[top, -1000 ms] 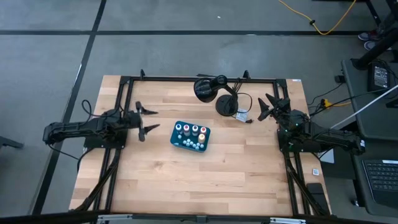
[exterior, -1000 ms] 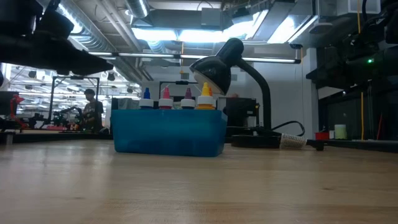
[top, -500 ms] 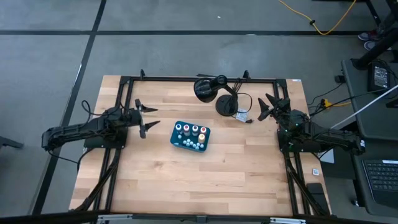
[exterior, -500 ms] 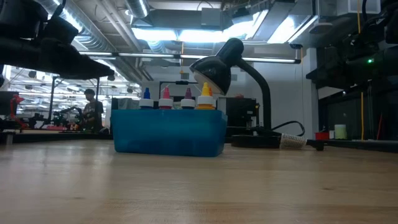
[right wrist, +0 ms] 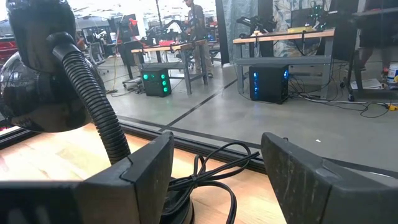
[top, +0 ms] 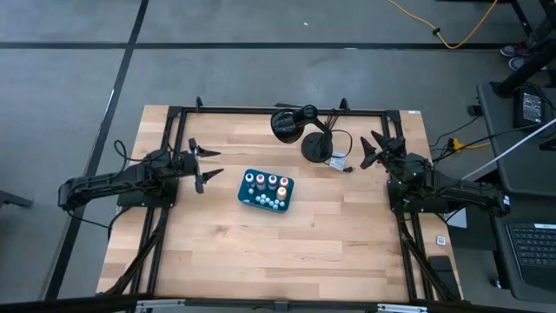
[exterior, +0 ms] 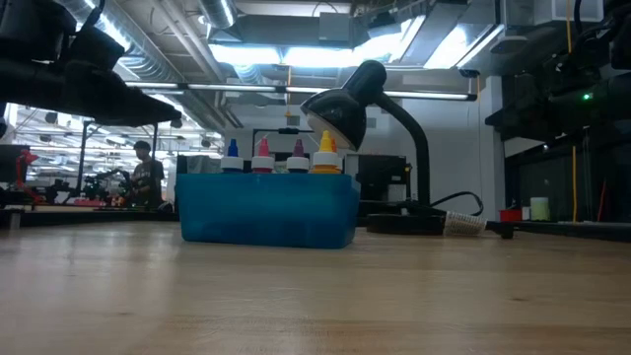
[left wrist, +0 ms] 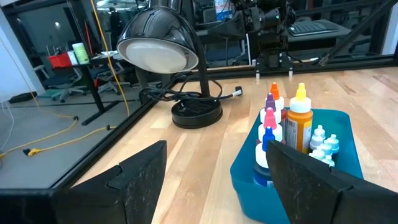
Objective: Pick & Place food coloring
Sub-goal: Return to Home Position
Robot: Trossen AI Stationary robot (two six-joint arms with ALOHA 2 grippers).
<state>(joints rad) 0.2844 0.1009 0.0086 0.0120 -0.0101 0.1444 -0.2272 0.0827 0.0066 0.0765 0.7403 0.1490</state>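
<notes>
Both arms are matte black from end to end. The left arm (top: 122, 182), at the 9 o'clock edge of the desk (top: 261, 252), is a chain of blocky links with a thin black cable (top: 120, 152) looping off it. The right arm (top: 452, 196), at 3 o'clock, is built alike and carries a small green light (exterior: 586, 96). From above, the left end effector (top: 205, 168) and the right end effector (top: 373, 149) each end in two slim prongs. Up close, the left fingers (left wrist: 138, 180) are broad, dark, flat-faced plates with bevelled edges. The right fingers (right wrist: 134, 180) look the same.
</notes>
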